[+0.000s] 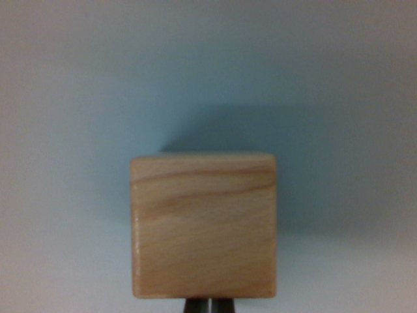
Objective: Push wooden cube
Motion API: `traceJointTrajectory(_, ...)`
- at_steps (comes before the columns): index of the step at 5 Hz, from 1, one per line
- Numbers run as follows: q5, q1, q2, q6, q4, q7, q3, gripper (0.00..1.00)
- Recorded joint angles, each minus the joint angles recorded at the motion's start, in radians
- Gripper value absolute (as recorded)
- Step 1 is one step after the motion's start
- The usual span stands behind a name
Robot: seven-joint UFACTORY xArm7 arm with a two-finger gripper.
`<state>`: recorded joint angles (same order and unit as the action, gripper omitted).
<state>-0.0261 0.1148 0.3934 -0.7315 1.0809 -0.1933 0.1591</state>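
Wooden cube sits low-centre in the wrist view on a pale blue-grey surface, gripper fingertips pressed together at its near edge, gripping nothing; pushing step appears in hand, next move calls for a straight, centred advance.

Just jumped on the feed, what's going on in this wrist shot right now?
The wrist camera looks at a wooden cube sitting on a plain pale surface, filling the lower middle of the frame. The gripper tips show as two dark fingers close together at the bottom edge, right at the cube's near face. Contact looks likely, but the view cannot confirm it. Nothing else is in sight.
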Motion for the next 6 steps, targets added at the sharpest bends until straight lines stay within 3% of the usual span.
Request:
traceJointTrajectory(1,-0.0028,0.0001,0.028,-0.017,0.045,0.003,-0.004,1.00)
traceJointTrajectory(2,-0.0028,0.0001,0.028,-0.017,0.045,0.003,-0.004,1.00)
traceJointTrajectory(3,-0.0058,0.0001,0.057,-0.036,0.092,0.007,-0.007,1.00)
traceJointTrajectory(4,-0.0058,0.0001,0.057,-0.036,0.092,0.007,-0.007,1.00)
traceJointTrajectory(5,-0.0088,0.0002,0.086,-0.054,0.140,0.010,-0.011,1.00)
traceJointTrajectory(6,-0.0088,0.0002,0.086,-0.054,0.140,0.010,-0.011,1.00)
